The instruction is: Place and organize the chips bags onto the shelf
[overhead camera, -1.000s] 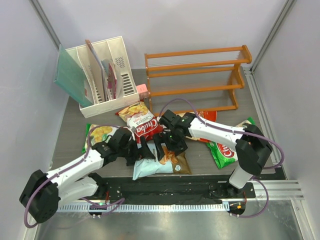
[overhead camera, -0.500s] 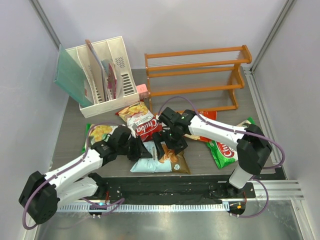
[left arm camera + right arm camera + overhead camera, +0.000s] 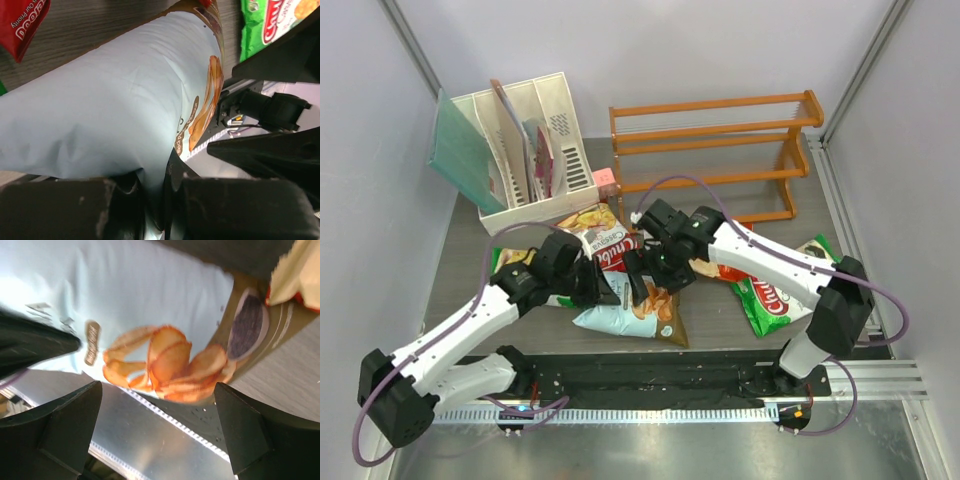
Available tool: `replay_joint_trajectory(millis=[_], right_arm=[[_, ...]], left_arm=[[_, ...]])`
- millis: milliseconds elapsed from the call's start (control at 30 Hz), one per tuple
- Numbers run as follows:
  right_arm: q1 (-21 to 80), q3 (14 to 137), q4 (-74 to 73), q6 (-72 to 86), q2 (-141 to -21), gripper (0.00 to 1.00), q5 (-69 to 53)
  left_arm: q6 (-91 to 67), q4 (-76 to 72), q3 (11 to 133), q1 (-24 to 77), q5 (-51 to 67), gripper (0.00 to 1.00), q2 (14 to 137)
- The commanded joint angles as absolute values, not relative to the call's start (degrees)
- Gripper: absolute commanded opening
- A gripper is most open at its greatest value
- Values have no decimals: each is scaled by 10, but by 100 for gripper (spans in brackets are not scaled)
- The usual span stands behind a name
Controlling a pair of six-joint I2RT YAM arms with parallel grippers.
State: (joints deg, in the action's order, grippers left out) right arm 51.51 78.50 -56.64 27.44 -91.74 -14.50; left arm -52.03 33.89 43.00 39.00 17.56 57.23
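**Light-blue bag gripped at mid-desk, shelf tiers waiting at the far right**

The shelf (image 3: 715, 160) stands at the far right of the desk (image 3: 715, 325), its back close to the far wall and its right end close to the right wall. A white file organizer (image 3: 525, 150) with folders fills the far-left corner. A narrow gap holding a small pink object (image 3: 604, 181) separates the two. A bare strip of desk runs along the front of the shelf. More bare desk lies near-right of the bags, between the light-blue bag (image 3: 625, 318) and the right green bag (image 3: 768, 297).

All the chips bags but the light-blue one lie on the desk, near of the shelf. There is one light-blue and brown bag at the centre and two green bags, one at the left (image 3: 510, 262) and one at the right. One red Chiba bag (image 3: 612, 250) lies just far of centre, and its top, at the far left, is cream. A second red bag (image 3: 723, 270) shows only partly under the right arm (image 3: 770, 265). That makes five, though the overlaps make the count uncertain.

The left arm (image 3: 460, 335) reaches in from the near left. The left jaws are clamped on the left edge of the light-blue bag. The right jaws stand wide apart directly over the same bag's chip picture, holding nothing.

The shelf has three tiers.
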Motion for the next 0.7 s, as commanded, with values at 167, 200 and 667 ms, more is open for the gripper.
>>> replay_joint_trajectory(millis=[167, 200, 667], right_arm=[[494, 927, -620, 258, -879, 100, -111], [491, 926, -620, 258, -876, 100, -107], [428, 728, -519, 246, -789, 100, -141]], left_arm=[[-477, 526, 582, 393, 124, 0, 526], [-469, 535, 596, 393, 117, 0, 518], [-252, 643, 792, 390, -8, 6, 642]])
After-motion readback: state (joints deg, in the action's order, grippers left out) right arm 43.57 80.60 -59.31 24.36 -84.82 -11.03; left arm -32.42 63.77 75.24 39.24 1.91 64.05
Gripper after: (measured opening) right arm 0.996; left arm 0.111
